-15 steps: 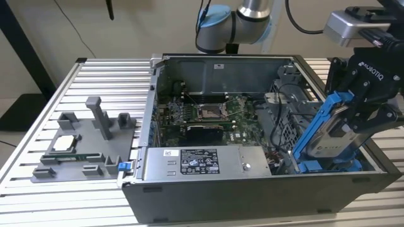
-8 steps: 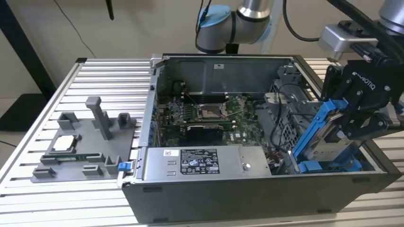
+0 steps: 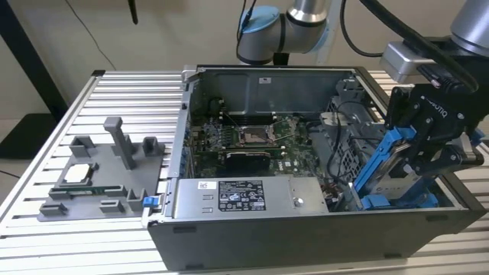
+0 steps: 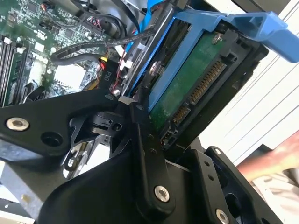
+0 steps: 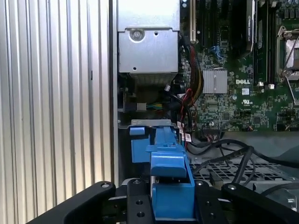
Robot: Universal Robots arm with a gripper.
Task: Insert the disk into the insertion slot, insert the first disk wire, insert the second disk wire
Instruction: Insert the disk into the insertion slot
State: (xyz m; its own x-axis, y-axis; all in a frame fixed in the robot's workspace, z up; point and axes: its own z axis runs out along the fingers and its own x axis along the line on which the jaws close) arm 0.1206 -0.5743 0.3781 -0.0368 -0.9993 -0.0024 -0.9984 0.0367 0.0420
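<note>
Blue caddy, silver-grey drive: that's the disk (image 3: 382, 160), and I have it in the jaws, closed tight across its width. In the first wrist view the blue frame sits pinched between the two black jaw links with no gap either side.

I'm working at the front corner of the case (image 3: 306, 235) on the exterior view's right, just past the power supply (image 3: 244, 197). The disk is not flat. Its long axis stands steeply, with the low end down inside the case and the high end leaning out toward the exterior view's right, up at the jaws.

The slot (image 5: 140, 145) lies straight ahead of the low end, with its blue tabs and grey metal lip just beyond the caddy's nose in the first wrist view. So disk and slot look lined up end to end and close. I judge the disk to be at the mouth, not seated.

In the second wrist view the green underside faces me, and the connector (image 4: 205, 81) is bare with nothing plugged in. Black cables (image 5: 224, 149) lie loose beside the bay, over toward the motherboard (image 3: 252, 143). I can't tell which are the disk wires.
</note>
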